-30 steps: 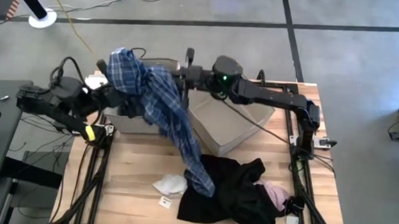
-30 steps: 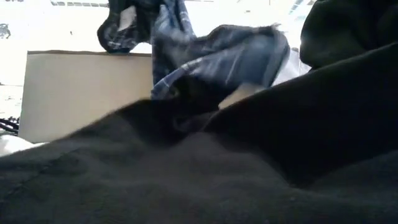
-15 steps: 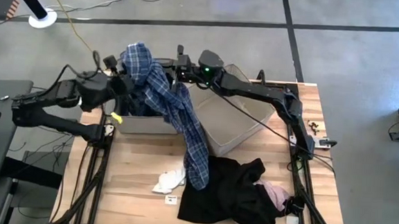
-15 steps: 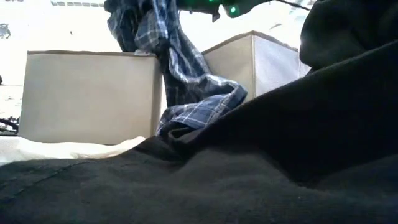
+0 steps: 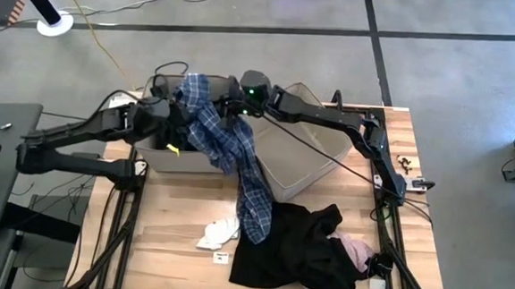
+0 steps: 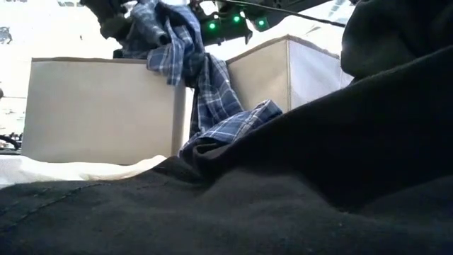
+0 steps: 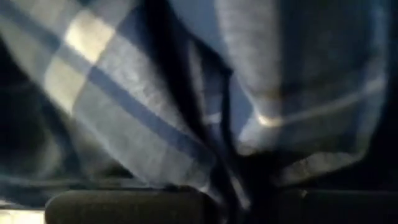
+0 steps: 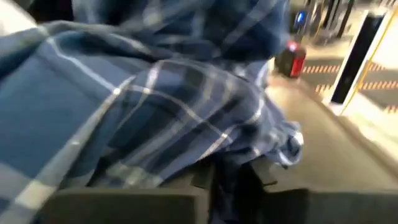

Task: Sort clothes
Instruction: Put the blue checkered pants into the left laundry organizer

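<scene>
A blue-and-white plaid shirt (image 5: 214, 128) is held up between my two grippers above the left beige box (image 5: 163, 157). Its long tail hangs down in front of the boxes, and its end (image 5: 255, 218) lies on the large black garment (image 5: 296, 245). My left gripper (image 5: 175, 121) is shut on the shirt from the left. My right gripper (image 5: 228, 102) is opening at it from the right. The shirt also shows in the low view (image 6: 205, 85). A small white piece (image 5: 219, 235) lies beside the black garment. A pink piece (image 5: 357, 252) lies at its right. My left gripper pinches a bunched fold of the plaid shirt (image 7: 224, 180) between its two fingers, coming level from the table's left. The cloth fills its wrist view; I cannot tell which part of the shirt it is. My right gripper is at gathered plaid cloth (image 8: 231, 177) near the shirt's raised top, coming from the table's right. The shirt hangs below, its tail end on the black garment.
The right beige box (image 5: 297, 151) stands tilted next to the left box at the table's far side. The black garment fills the low view's foreground (image 6: 297, 184). A small white tag (image 5: 221, 258) lies on the wood near the front.
My left gripper has gone toward the table's right, closing in on the right gripper. The shirt's raised top has shifted right and come lower over the left box. The hanging part has drawn in from a wide spread to a narrow strand; its end stays on the black garment.
</scene>
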Action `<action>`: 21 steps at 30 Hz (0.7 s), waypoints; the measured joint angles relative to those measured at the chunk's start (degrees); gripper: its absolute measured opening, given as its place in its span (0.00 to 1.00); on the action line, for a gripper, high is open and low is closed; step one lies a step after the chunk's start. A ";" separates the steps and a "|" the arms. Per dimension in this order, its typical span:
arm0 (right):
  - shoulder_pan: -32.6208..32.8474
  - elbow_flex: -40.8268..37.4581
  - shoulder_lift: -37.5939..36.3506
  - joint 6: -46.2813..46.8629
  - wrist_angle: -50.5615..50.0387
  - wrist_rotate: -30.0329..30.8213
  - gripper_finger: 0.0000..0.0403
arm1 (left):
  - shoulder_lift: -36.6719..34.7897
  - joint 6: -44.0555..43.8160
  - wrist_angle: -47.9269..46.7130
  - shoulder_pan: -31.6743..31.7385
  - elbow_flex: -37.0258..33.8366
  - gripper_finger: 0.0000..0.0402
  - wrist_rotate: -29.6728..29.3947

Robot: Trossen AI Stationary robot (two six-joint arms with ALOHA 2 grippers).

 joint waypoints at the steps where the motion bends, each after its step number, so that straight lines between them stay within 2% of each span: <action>1: -0.14 0.00 0.00 0.00 -1.51 0.00 0.22 | 0.06 -0.40 0.12 0.85 -0.59 0.03 1.08; 6: -0.15 0.00 -0.47 -2.08 -9.88 0.25 0.41 | 1.23 -2.33 -1.35 4.39 -3.29 0.03 4.97; 11: 0.12 0.00 -4.04 -4.79 -19.61 2.74 0.56 | 3.73 -3.31 -4.50 6.71 -4.32 0.03 5.60; 14: 0.57 0.00 -6.89 -6.45 -26.10 4.80 0.60 | 4.81 -3.45 -4.92 7.74 -5.33 0.03 5.74; 21: 4.15 -0.02 -13.56 -7.82 -38.60 5.40 0.60 | 5.48 -4.10 -5.20 10.06 -6.95 0.03 8.35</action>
